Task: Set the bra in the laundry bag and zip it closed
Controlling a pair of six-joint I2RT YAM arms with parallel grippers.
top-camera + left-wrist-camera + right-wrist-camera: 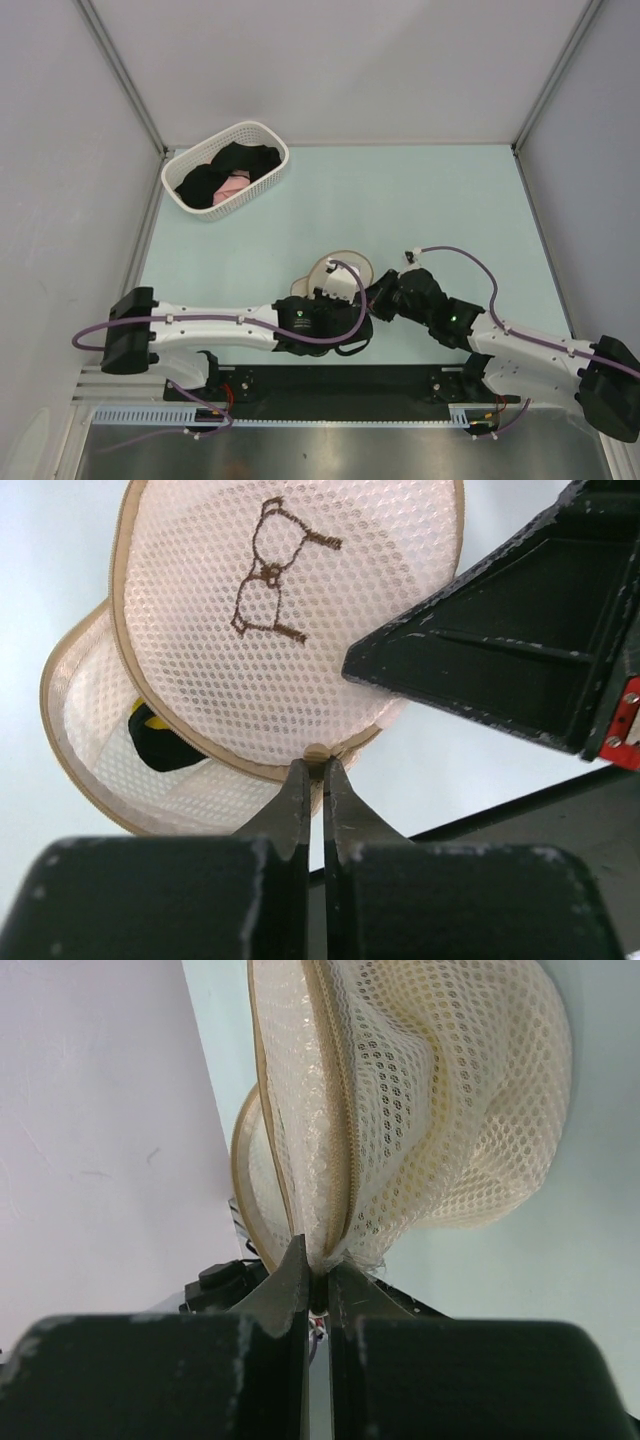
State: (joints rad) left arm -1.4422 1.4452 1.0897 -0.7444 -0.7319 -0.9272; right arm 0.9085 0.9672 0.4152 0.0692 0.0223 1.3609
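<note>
The laundry bag point(250, 630), a cream mesh pod with a brown bra icon, lies partly open, its upper half tipped over the lower one. A bit of the yellow bra point(165, 752) with black trim shows in the gap. My left gripper point(318, 768) is shut on the small tan zipper pull at the bag's near rim. My right gripper point(320, 1268) is shut on the bag's mesh seam point(345, 1230) beside the zipper. In the top view the bag point(325, 268) sits behind and partly under the left gripper point(345, 293).
A white slotted basket point(262, 180) with black and pink garments stands at the back left. The right gripper's black body point(500, 650) is close over the bag's right side. Grey walls enclose the pale table.
</note>
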